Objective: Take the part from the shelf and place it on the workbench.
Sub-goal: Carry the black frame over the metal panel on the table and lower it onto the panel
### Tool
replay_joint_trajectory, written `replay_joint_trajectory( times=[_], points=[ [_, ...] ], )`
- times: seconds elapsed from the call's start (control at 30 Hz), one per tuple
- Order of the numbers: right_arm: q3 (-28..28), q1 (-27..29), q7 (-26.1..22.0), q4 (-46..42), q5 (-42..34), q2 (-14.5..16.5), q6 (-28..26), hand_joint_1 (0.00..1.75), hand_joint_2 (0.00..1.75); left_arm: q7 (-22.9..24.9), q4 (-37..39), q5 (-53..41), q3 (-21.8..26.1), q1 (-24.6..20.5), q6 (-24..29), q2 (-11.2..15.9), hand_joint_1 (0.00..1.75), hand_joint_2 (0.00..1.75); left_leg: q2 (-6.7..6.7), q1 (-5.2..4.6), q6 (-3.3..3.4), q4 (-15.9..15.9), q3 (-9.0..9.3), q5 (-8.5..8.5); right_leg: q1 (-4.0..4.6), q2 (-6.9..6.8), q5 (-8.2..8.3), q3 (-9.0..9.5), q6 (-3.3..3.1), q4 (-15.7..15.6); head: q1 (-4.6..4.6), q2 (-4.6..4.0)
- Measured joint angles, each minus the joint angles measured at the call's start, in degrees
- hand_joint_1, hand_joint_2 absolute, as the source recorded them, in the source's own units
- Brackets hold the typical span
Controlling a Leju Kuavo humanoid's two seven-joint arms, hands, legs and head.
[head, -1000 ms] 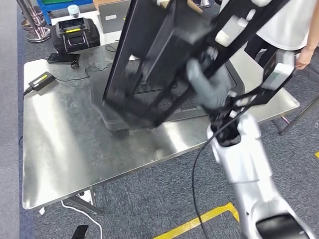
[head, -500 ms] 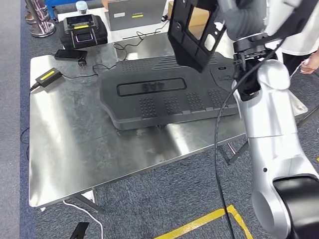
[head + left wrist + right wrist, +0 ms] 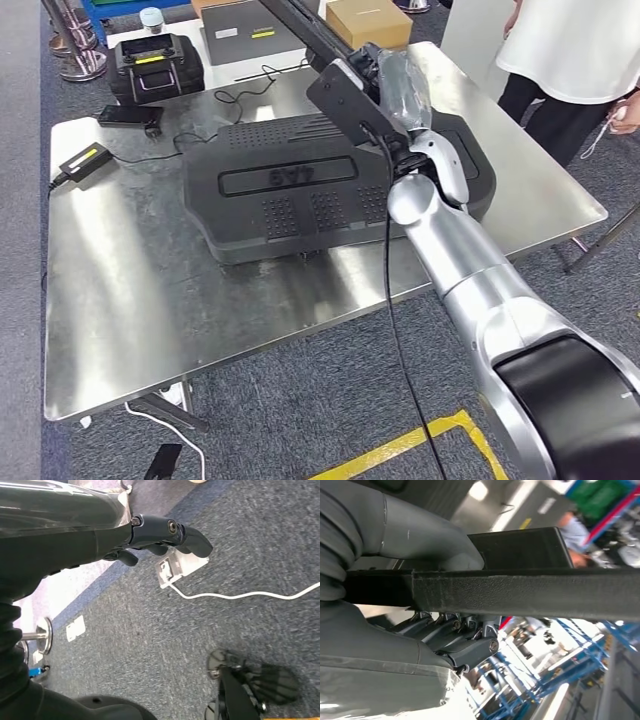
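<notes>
Right hand (image 3: 398, 88) grips the part (image 3: 343, 85), a black frame held tilted above the far side of the workbench (image 3: 143, 300) and over the large black panel (image 3: 302, 190) lying there (thumb one side of the bar, dark fingers (image 3: 463, 645) the other, in the right wrist view). Left hand (image 3: 124, 535) hangs over grey carpet, fingers loosely extended, holding nothing. A person (image 3: 573, 50) in white stands at the bench's far right corner.

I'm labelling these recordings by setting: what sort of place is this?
Probably a factory or lab workshop: a steel workbench on grey carpet, yellow floor tape, blue shelving, and a large black moulded panel.
</notes>
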Motion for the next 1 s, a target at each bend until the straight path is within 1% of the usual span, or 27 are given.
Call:
replay_joint_trajectory(
  times=[0.03,0.07,0.13,0.17,0.2,0.23,0.3,0.33,0.37,0.4,0.43,0.47,0.5,0.53,0.57,0.6,0.67,0.7,0.73,0.77,0.8,0.83,0.87,0.9,0.93,0.97,1.0],
  points=[
    [0.48,0.09,0.4,0.8,0.96,0.03,-0.93,1.75,1.75,0.0,0.0,-0.14,0.0,-0.08,0.15,-0.03,0.0,1.75,0.01,-0.03,0.14,-2.08,0.89,0.62,0.11,0.02,-0.09,-0.17,0.22,0.19,-0.01,0.0],
    [0.91,0.3,0.76,1.51,1.97,0.04,-1.86,1.75,1.75,0.02,0.0,-0.3,0.0,-0.13,0.31,-0.07,0.0,1.75,-0.01,-0.11,0.3,-2.87,1.2,0.55,0.23,0.02,-0.1,-0.36,0.42,0.3,0.02,0.0],
    [1.67,0.94,1.38,2.65,3.54,0.03,-3.31,1.75,1.75,0.1,0.0,-0.72,0.0,-0.2,0.5,-0.11,0.0,1.75,-0.06,-0.12,0.79,-3.07,1.17,0.57,0.27,0.03,-0.15,-0.59,0.79,0.4,0.04,0.0],
    [1.96,1.22,1.54,3.09,3.92,0.01,-3.68,1.75,1.75,0.13,0.0,-0.85,0.0,-0.23,0.56,-0.12,0.0,1.75,-0.06,-0.04,1.07,-3.17,1.22,0.61,0.23,0.01,-0.53,-0.72,1.02,0.75,0.1,0.0],
    [2.2,1.37,1.63,3.45,4.12,-0.02,-3.89,1.75,1.75,0.14,0.0,-0.95,0.0,-0.3,0.62,-0.12,0.0,1.75,-0.05,0.07,1.4,-3.26,1.28,0.65,0.18,0.0,-1.35,-1.21,1.31,1.9,0.15,0.0],
    [2.39,1.46,1.66,3.76,4.23,-0.04,-4.01,1.75,1.75,0.14,0.0,-0.96,0.0,-0.4,0.65,-0.13,0.0,1.75,-0.02,0.19,1.67,-3.35,1.35,0.66,0.09,0.0,-2.7,-2.29,1.64,4.25,0.2,0.0],
    [2.74,1.6,1.71,4.38,4.56,-0.11,-4.2,1.75,1.75,0.13,0.0,-1.11,-0.01,-0.54,0.69,-0.17,0.0,1.75,-0.01,0.2,1.96,-3.33,1.39,0.58,-0.1,-0.03,-5.95,-6.05,2.11,11.96,0.27,0.0],
    [2.88,1.75,1.81,4.7,4.97,-0.16,-4.43,1.75,1.75,0.13,0.0,-1.42,-0.03,-0.55,0.61,-0.2,0.0,1.75,-0.01,0.19,2.01,-3.33,1.42,0.55,-0.18,-0.03,-6.93,-7.91,2.22,15.42,0.26,0.0],
    [3.03,1.96,1.99,5.0,5.61,-0.22,-4.84,1.75,1.75,0.15,0.0,-1.81,-0.07,-0.55,0.45,-0.21,0.0,1.75,-0.05,0.19,2.06,-3.32,1.48,0.5,-0.21,-0.03,-6.92,-8.96,2.23,17.12,0.26,0.0],
    [3.21,2.16,2.25,5.26,6.4,-0.28,-5.49,1.75,1.75,0.21,0.0,-2.26,-0.12,-0.56,0.22,-0.21,0.0,1.75,-0.1,0.17,2.09,-3.32,1.59,0.44,-0.22,-0.03,-5.8,-8.85,2.12,16.42,0.27,-0.01],
    [3.44,2.34,2.5,5.45,7.25,-0.31,-6.36,1.75,1.75,0.27,0.0,-2.69,-0.18,-0.6,-0.05,-0.22,0.0,1.75,-0.16,0.14,2.08,-3.33,1.76,0.35,-0.19,-0.02,-3.77,-7.57,1.9,13.36,0.27,-0.01],
    [3.74,2.48,2.69,5.59,8.1,-0.31,-7.49,1.75,1.75,0.32,0.0,-3.0,-0.27,-0.66,-0.36,-0.25,0.0,1.75,-0.21,0.13,2.03,-3.35,1.94,0.24,-0.1,-0.01,-1.57,-5.62,1.57,8.94,0.28,-0.01],
    [4.06,2.6,2.8,5.7,8.93,-0.28,-8.75,1.75,1.75,0.29,0.0,-3.23,-0.37,-0.77,-0.65,-0.3,0.0,1.75,-0.24,0.06,1.93,-3.38,2.04,0.14,0.06,0.0,0.04,-3.74,1.25,4.99,0.25,0.0],
    [4.41,2.76,2.81,5.81,9.75,-0.23,-10.06,1.75,1.75,0.23,0.0,-3.39,-0.5,-0.89,-0.96,-0.34,0.0,1.75,-0.25,0.03,1.75,-3.42,2.08,0.07,0.24,0.02,1.0,-2.37,0.96,2.04,0.25,0.0],
    [4.77,3.02,2.82,5.93,10.59,-0.17,-11.37,1.75,1.75,0.11,0.01,-3.55,-0.66,-1.0,-1.3,-0.39,0.0,1.75,-0.24,0.04,1.53,-3.47,2.08,0.03,0.42,0.05,1.2,-1.69,0.74,0.57,0.22,0.0],
    [5.15,3.4,2.91,6.06,11.45,-0.09,-12.65,1.75,1.75,-0.06,0.01,-3.71,-0.82,-1.08,-1.61,-0.45,0.0,1.75,-0.23,0.04,1.26,-3.6,2.08,0.06,0.55,0.08,1.04,-1.53,0.6,0.35,0.21,0.0],
    [5.93,4.38,3.34,6.27,13.19,0.16,-15.09,1.75,1.75,-0.47,0.02,-4.0,-1.11,-1.24,-2.22,-0.51,0.0,1.75,-0.17,0.06,0.67,-3.73,2.16,-0.16,0.41,0.09,1.21,-1.32,0.16,-0.31,0.19,0.0],
    [6.33,4.86,3.7,6.34,14.2,0.37,-16.27,1.75,1.75,-0.7,0.02,-4.07,-1.25,-1.35,-2.46,-0.54,0.0,1.75,-0.13,0.04,0.45,-3.01,1.86,-0.84,0.24,0.06,1.36,-1.16,-0.07,-0.67,0.15,0.0],
    [6.66,5.36,4.17,6.35,15.57,0.56,-17.27,1.75,1.75,-0.91,0.02,-4.08,-1.36,-1.47,-2.72,-0.54,0.0,1.75,-0.09,0.0,0.3,-1.18,1.07,-2.08,0.06,0.03,1.51,-1.01,-0.27,-1.01,0.11,0.0],
    [6.93,5.97,4.78,6.25,17.55,0.72,-18.06,1.75,1.75,-1.08,0.02,-4.09,-1.46,-1.55,-2.94,-0.54,0.0,1.75,-0.05,0.0,0.22,1.86,-0.29,-3.79,-0.02,-0.01,1.56,-0.92,-0.38,-1.13,0.09,0.0],
    [7.09,6.77,5.47,6.0,20.16,0.79,-18.59,1.75,1.75,-1.24,0.02,-4.13,-1.53,-1.58,-3.09,-0.54,0.0,1.75,-0.05,-0.02,0.11,5.72,-2.07,-5.55,-0.03,-0.02,1.53,-0.9,-0.46,-1.13,0.07,0.0],
    [7.06,7.8,6.16,5.53,23.6,0.79,-18.87,1.75,1.75,-1.4,0.02,-4.19,-1.57,-1.57,-3.24,-0.54,0.0,1.75,-0.05,-0.02,-0.01,9.28,-3.79,-6.79,-0.01,-0.02,1.5,-0.88,-0.5,-1.1,0.08,0.0],
    [6.83,9.03,6.76,4.87,27.45,0.77,-18.97,1.75,1.75,-1.58,0.02,-4.24,-1.59,-1.56,-3.32,-0.54,0.0,1.75,-0.04,-0.01,-0.14,11.43,-4.92,-7.13,0.01,0.0,1.44,-0.85,-0.52,-1.05,0.09,0.0],
    [6.37,10.36,7.3,4.01,31.56,0.75,-18.99,1.75,1.75,-1.78,0.02,-4.31,-1.62,-1.58,-3.38,-0.54,0.0,1.75,-0.03,0.02,-0.25,11.41,-5.06,-6.36,-0.01,0.03,1.35,-0.83,-0.48,-0.94,0.08,0.0],
    [5.67,11.64,7.67,3.0,35.66,0.74,-19.0,1.75,1.75,-1.94,0.02,-4.4,-1.66,-1.64,-3.44,-0.54,0.0,1.75,-0.02,0.08,-0.32,9.11,-4.1,-4.64,-0.05,0.08,1.18,-0.79,-0.38,-0.75,0.08,0.0],
    [4.79,12.79,7.93,1.91,39.25,0.74,-19.02,1.75,1.75,-2.04,0.01,-4.52,-1.7,-1.72,-3.48,-0.54,0.0,1.75,0.01,0.17,-0.38,5.27,-2.39,-2.49,-0.1,0.12,0.93,-0.77,-0.21,-0.45,0.08,0.0],
    [3.8,13.75,8.08,0.79,42.3,0.73,-19.03,1.75,1.75,-2.11,0.01,-4.68,-1.75,-1.82,-3.5,-0.54,0.0,1.75,0.04,0.17,-0.41,1.63,-0.62,-0.99,-0.02,0.17,0.65,-0.85,0.04,-0.06,0.05,0.01]
  ],
)
